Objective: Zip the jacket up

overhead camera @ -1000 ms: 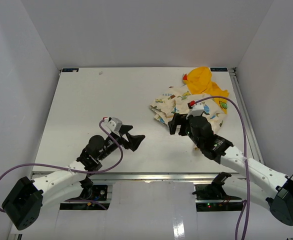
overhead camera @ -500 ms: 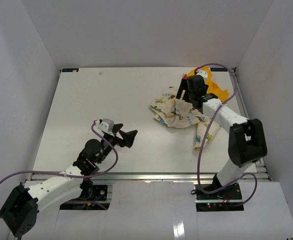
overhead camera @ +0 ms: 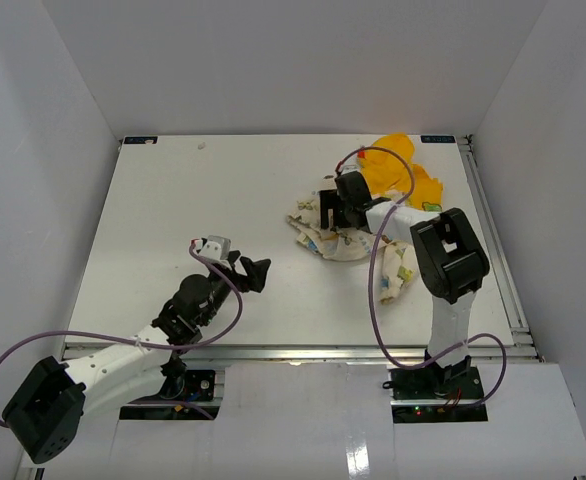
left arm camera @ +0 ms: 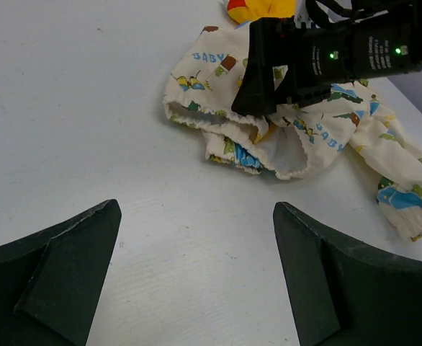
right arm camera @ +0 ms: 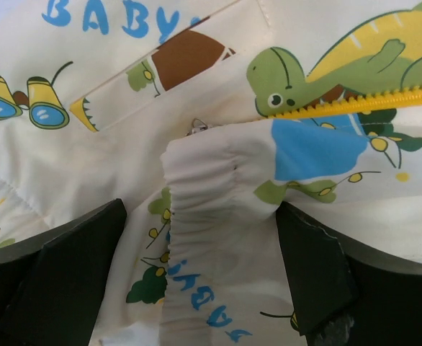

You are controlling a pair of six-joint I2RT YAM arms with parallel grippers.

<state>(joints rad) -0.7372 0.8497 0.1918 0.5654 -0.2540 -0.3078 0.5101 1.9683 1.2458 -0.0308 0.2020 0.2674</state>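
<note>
The jacket (overhead camera: pixel 313 228) lies crumpled at the back right of the table, cream with cartoon prints, its yellow-orange hood (overhead camera: pixel 393 165) behind it. My right gripper (overhead camera: pixel 325 210) is down on the jacket's left part. In the right wrist view it (right arm camera: pixel 200 209) is open, with a gathered elastic cuff (right arm camera: pixel 211 194) between the two fingers, and the yellow zipper strip (right arm camera: pixel 369 99) runs at the upper right. My left gripper (overhead camera: pixel 258 272) is open and empty above bare table. In its own view it (left arm camera: pixel 196 209) faces the jacket (left arm camera: pixel 297 144) from the near side.
A sleeve (overhead camera: pixel 398 272) trails toward the near right. The right arm's purple cable (overhead camera: pixel 378 290) loops over the table beside it. White walls close in the left, back and right sides of the table (overhead camera: pixel 173 200).
The right arm swung back from over the jacket's front middle, then left and down onto the jacket's left part. The jacket shifted a little to the left. The left gripper barely moved.
</note>
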